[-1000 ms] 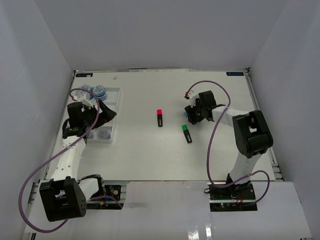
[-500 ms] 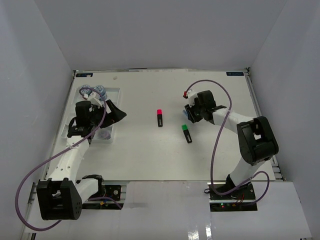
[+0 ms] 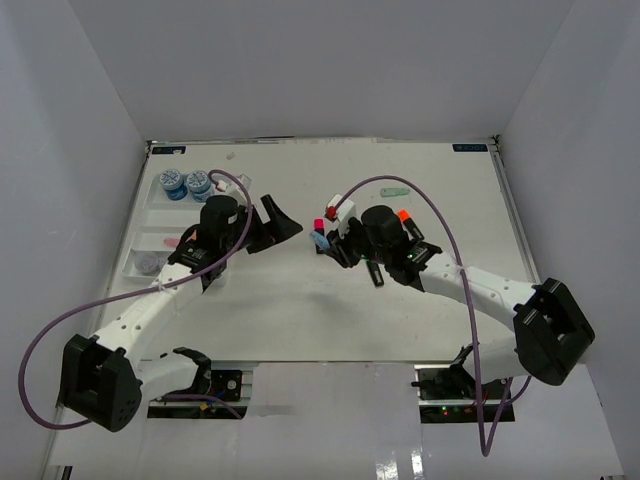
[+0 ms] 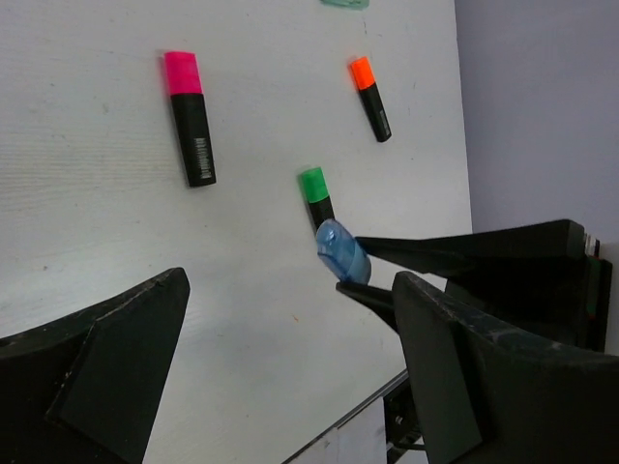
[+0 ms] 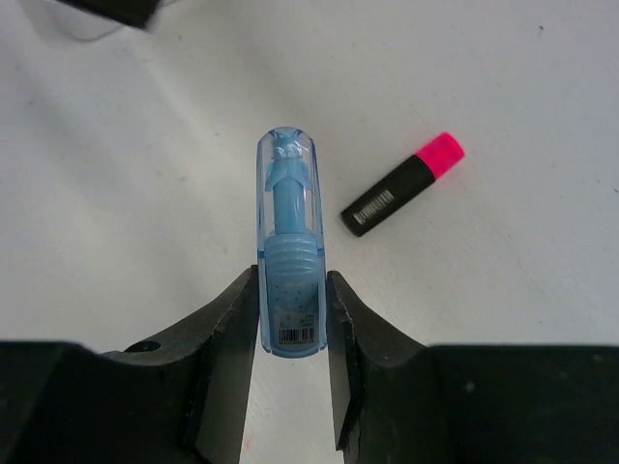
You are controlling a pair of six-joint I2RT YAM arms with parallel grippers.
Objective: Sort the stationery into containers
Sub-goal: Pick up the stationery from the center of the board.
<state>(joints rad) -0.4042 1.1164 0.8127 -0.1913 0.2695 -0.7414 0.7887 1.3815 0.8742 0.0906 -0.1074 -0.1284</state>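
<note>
The right end effector [image 5: 290, 300] is clamped on a pastel blue marker [image 5: 289, 232], held over the counter [image 5: 503, 290] near the pink-capped highlighter [image 5: 401, 184]. The left end effector [image 4: 290, 290] stands wide open, empty. The white tray [image 3: 150, 215] sits far left, two blue jars [image 3: 186, 183] in its far compartment
</note>
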